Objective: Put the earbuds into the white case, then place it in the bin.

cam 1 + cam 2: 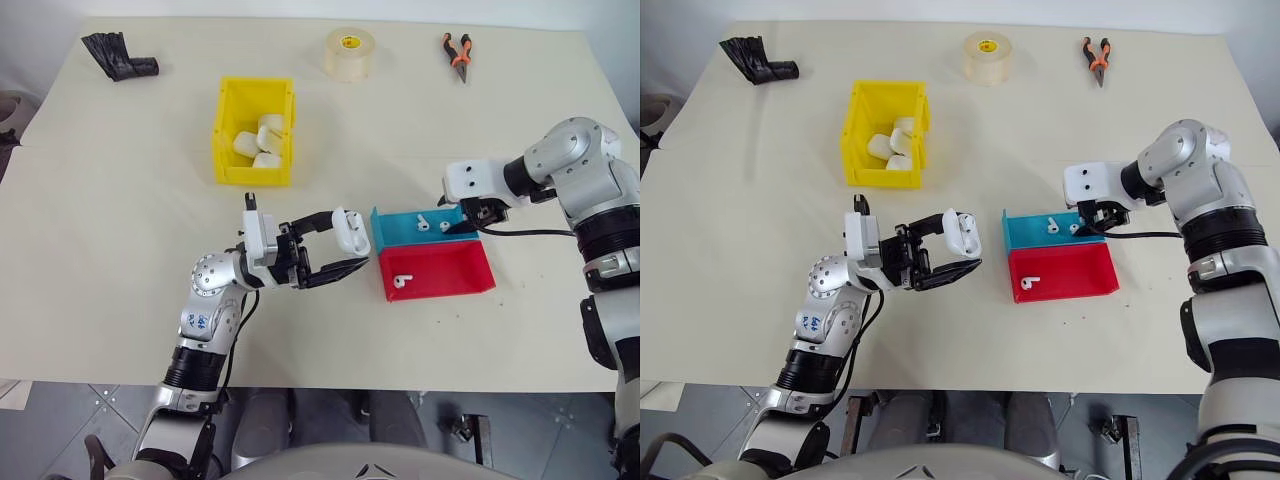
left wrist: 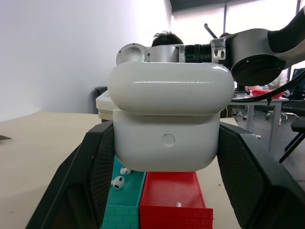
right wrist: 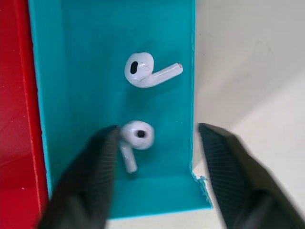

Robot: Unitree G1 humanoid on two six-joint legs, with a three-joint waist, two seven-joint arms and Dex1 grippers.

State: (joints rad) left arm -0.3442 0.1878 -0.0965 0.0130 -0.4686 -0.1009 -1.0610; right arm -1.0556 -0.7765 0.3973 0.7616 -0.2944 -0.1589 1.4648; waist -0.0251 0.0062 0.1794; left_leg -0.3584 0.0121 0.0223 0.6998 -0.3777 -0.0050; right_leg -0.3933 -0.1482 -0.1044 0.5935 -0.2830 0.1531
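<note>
Two small glossy white earbuds (image 3: 151,71) sit in the shallow blue tray (image 1: 395,228), and your right pincer (image 3: 157,157) is over them with its black fingers spread — one finger against the nearer bud (image 3: 136,138), the other outside the tray's long back wall. Nothing gripped yet.

Risks from here:
- That outer finger looks set to land on the wall. Close as is and you'd likely clamp the rim, or shove the tray, rather than take the bud.
- The bud is tiny and slick; a pinch on the stem could flick it out onto the desk (image 1: 120,230).
- The two buds lie near each other, so a wide close may nudge the second one.
- A tray that slides would push the shallow red tray (image 1: 440,270) touching it.

Left pincer (image 1: 340,250) is clamped on the glossy white rounded case (image 1: 350,230), held above the desk just beside the trays. The lid looks raised, though I can't tell how far. If it's barely open, the bud won't seat.

Containers:
- Blue tray: the two buds.
- Red tray: one more white earbud (image 1: 402,282).
- Bright yellow rectangular plastic bin (image 1: 255,132), well apart at the far side: several white cases already inside.
</note>
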